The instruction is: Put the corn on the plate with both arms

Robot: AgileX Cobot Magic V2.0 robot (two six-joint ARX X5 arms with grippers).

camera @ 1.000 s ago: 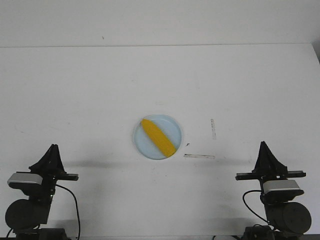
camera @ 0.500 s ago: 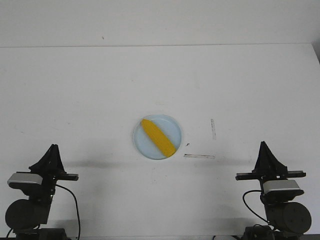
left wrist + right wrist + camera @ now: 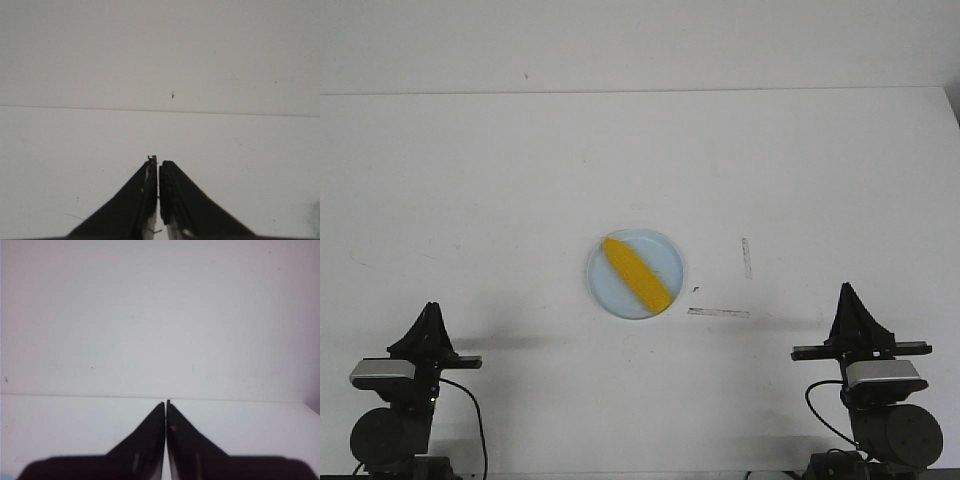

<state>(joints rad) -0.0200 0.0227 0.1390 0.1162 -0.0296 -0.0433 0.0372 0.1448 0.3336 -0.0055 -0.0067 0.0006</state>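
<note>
The yellow-orange corn (image 3: 636, 275) lies diagonally on the pale blue plate (image 3: 665, 254) in the middle of the white table. My left gripper (image 3: 428, 307) is shut and empty at the near left, far from the plate. My right gripper (image 3: 845, 288) is shut and empty at the near right, also far from the plate. In the left wrist view the left gripper (image 3: 158, 161) shows its jaws closed together over bare table. In the right wrist view the right gripper (image 3: 165, 402) shows the same. Neither wrist view shows the corn, and each shows only an edge of the plate.
Two thin strips of tape or marks lie right of the plate, one upright (image 3: 746, 257) and one flat (image 3: 718, 312). The table's far edge (image 3: 640, 92) meets a white wall.
My left arm has drawn back and lower toward the near edge. The right arm, the corn and the plate have not moved.
</note>
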